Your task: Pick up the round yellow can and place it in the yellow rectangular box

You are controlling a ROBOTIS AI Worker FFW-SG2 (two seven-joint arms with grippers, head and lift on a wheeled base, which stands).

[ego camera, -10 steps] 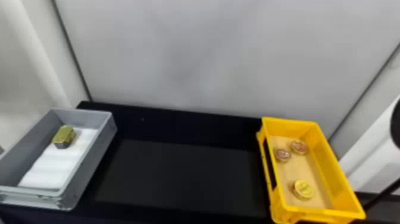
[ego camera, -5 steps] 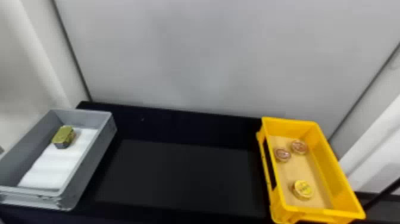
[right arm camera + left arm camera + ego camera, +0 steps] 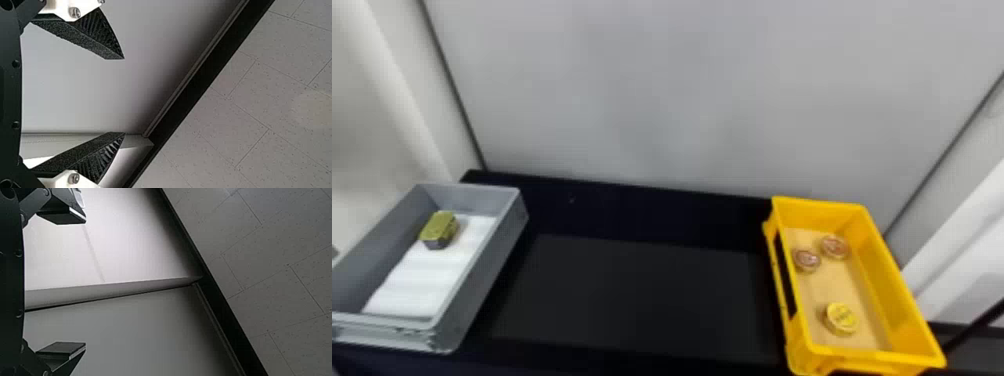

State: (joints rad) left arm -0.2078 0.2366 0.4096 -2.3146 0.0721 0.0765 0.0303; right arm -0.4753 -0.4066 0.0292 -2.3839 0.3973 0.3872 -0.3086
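Outside the fingers of both the left tool (image 3: 85, 282) and the right tool (image 3: 124, 96), the round yellow can (image 3: 842, 319) sat in the yellow rectangular box (image 3: 897, 292), on its tan bottom, toward the near end. Farther along that box, two reddish round cans (image 3: 834, 247) (image 3: 807, 260) lay near each other. The head view also showed the dark surface (image 3: 632, 300) under the box and, at its left side, a grey box (image 3: 492, 265), where an olive tin (image 3: 439, 229) rested on white padding (image 3: 432, 270).

Past the left tool's tips, the left wrist view gave pale panels (image 3: 129, 333), a black strip (image 3: 211, 282) and speckled tiles (image 3: 274, 293); its fingers stood wide apart, the gap open to the panels. Beyond the right tool, the right wrist view had a similar strip and tiles, sloping the opposite way, and that tool's ridged fingers were also spread, with pale panel behind the gap.
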